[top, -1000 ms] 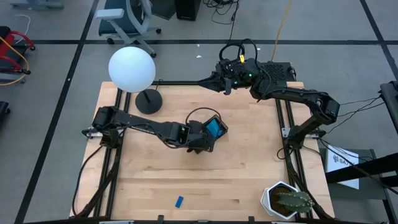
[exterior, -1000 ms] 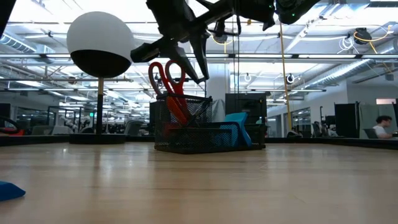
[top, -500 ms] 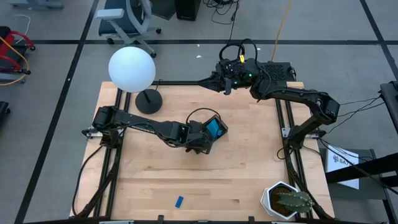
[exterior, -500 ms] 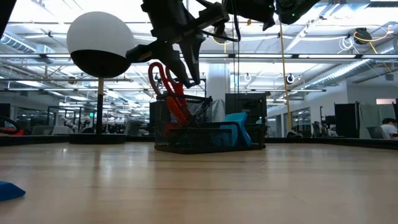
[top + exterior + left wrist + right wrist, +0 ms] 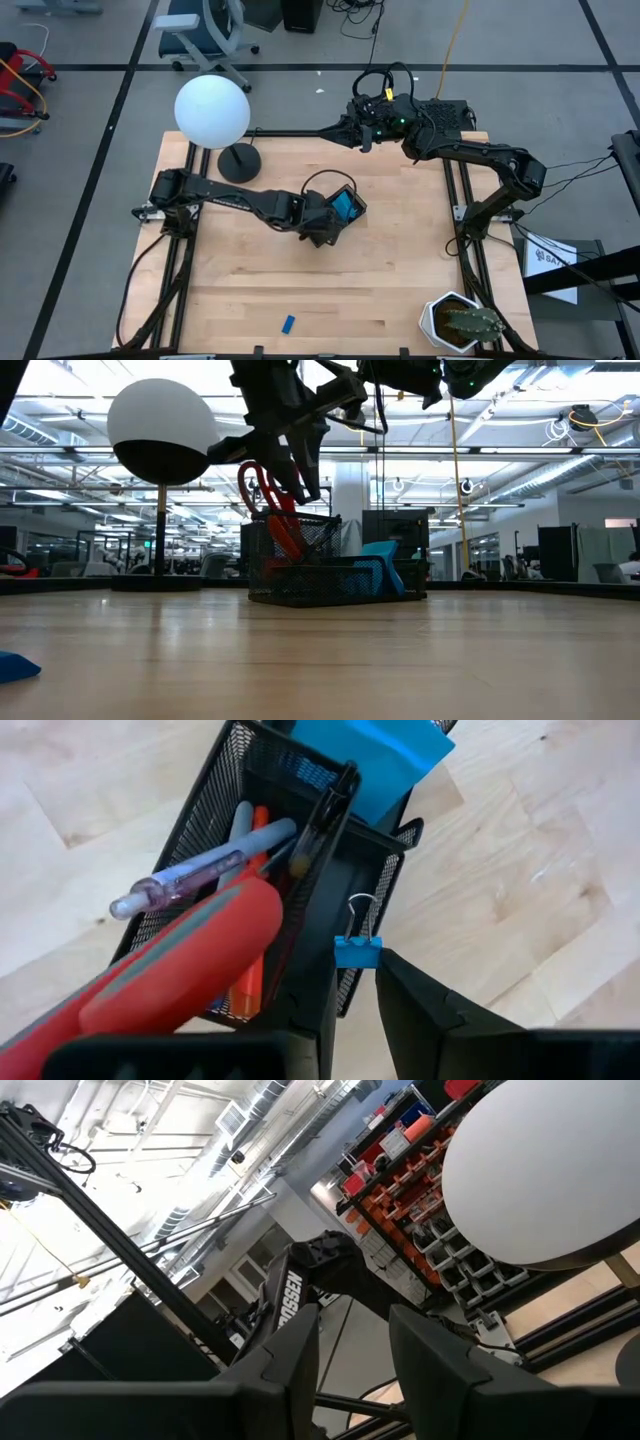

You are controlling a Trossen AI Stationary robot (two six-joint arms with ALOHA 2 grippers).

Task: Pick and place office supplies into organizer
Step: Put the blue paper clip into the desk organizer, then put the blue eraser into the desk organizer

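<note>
The black mesh organizer (image 5: 343, 207) (image 5: 335, 570) (image 5: 225, 780) stands mid-table. Its tall compartment holds the red-handled scissors (image 5: 265, 490) (image 5: 170, 970), a purple pen (image 5: 200, 870) and an orange marker (image 5: 258, 825). The blue notepad (image 5: 375, 760) (image 5: 385, 565) leans in the low compartment. A small blue binder clip (image 5: 357, 950) is held above the organizer. My left gripper (image 5: 318, 228) (image 5: 295, 480) (image 5: 357, 985) hovers just above the organizer, on the scissors' side, with the clip held between its fingertips. My right gripper (image 5: 362, 140) (image 5: 355, 1340) waits open, raised over the table's far edge.
A small blue eraser (image 5: 288, 323) (image 5: 15, 665) lies near the table's near edge. A white globe lamp (image 5: 212, 112) on a round black base (image 5: 238, 162) stands at the far left. A potted cactus (image 5: 465, 322) sits at the near right corner.
My left gripper has shifted a little toward the table's left above the organizer and turned slightly. The organizer and what it holds have stayed where they were.
</note>
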